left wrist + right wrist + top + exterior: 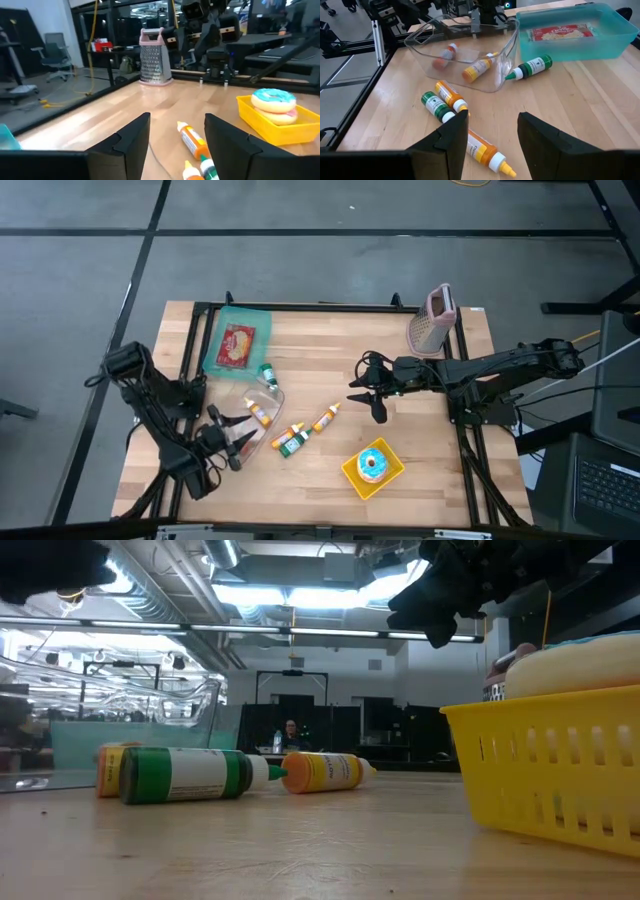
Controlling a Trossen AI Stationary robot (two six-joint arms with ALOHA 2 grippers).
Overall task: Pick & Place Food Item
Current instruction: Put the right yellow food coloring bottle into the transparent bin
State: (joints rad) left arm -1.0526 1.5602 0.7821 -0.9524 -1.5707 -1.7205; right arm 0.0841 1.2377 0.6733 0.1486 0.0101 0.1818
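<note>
Two grippers stood open and empty when you paused: your left gripper (232,442) beside the clear bowl (470,60), your right gripper (370,392) above bare table. Several sauce bottles (292,438) lay loose near the bowl. You seemed between picks; next you needed to descend on one bottle.

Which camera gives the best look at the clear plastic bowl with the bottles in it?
The right wrist view: the clear plastic bowl shows whole, with two bottles inside. The high view shows it small, beside the left tool. The low view catches only its transparent wall; the left wrist view misses it.
</note>
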